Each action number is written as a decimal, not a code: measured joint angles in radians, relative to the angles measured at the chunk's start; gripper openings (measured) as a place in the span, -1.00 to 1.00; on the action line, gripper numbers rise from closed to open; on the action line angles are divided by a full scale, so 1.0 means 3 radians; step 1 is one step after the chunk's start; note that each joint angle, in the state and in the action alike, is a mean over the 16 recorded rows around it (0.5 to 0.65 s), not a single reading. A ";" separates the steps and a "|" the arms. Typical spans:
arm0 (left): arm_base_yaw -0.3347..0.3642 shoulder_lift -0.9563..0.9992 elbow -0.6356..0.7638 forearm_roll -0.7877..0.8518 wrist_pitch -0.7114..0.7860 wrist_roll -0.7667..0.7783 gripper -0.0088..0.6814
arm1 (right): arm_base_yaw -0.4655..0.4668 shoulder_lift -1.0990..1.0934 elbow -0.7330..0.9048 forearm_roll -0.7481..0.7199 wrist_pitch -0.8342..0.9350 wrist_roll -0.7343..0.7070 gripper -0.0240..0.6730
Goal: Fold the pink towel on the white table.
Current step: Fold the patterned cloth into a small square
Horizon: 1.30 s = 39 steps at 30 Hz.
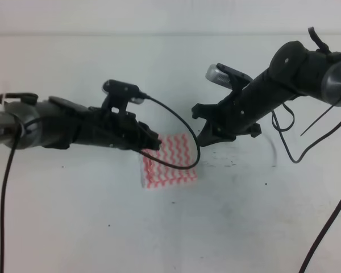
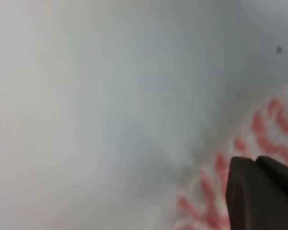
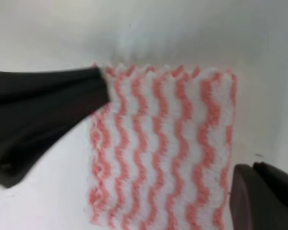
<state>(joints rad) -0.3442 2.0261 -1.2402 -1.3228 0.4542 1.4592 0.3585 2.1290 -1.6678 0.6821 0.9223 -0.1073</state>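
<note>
- Near the middle of the plain white matte bench (image 1: 244,216): thin pink-red and white zigzag-striped towel (image 1: 170,164), lying flat as a small folded rectangle, frayed edges.
- Left black tool (image 1: 154,142): low, tip at the towel's upper-left corner in the high view. The right wrist view shows a dark fingertip (image 3: 98,81) touching that corner (image 3: 158,143).
- Left tool state: fingers look pressed together in the left wrist view (image 2: 264,191); cannot tell whether any cloth is pinched between them. Towel edge (image 2: 221,191) blurred just beside them.
- Right black tool (image 1: 203,135): just beside the towel's upper-right corner, seemingly above the bench. Own fingertips (image 3: 264,196) show only as a dark block at the bottom right of the wrist view, over the towel's right edge; opening cannot be told, nothing visibly held.
- Black cable (image 1: 179,122) loops from the left arm's camera mount across the towel's top.
- Tiny dark specks on the bench right of the towel.
</note>
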 joint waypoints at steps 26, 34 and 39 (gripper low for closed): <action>0.0004 -0.0198 -0.0041 0.1016 0.0239 -0.0935 -0.99 | 0.0075 -0.0010 -0.0001 0.0010 -0.0055 -0.0015 -0.98; 0.0004 -0.0208 -0.0058 0.1215 0.0398 -0.1181 -0.99 | 0.0075 -0.0005 0.0000 0.0008 -0.0054 -0.0021 -0.98; 0.0004 -0.0116 -0.0060 0.1341 0.0498 -0.1330 -0.99 | 0.0075 -0.0005 0.0000 0.0008 -0.0048 -0.0022 -0.98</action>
<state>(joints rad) -0.3432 1.9914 -1.2583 -0.9205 0.6037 1.0601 0.3809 2.1275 -1.6679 0.6844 0.9078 -0.1138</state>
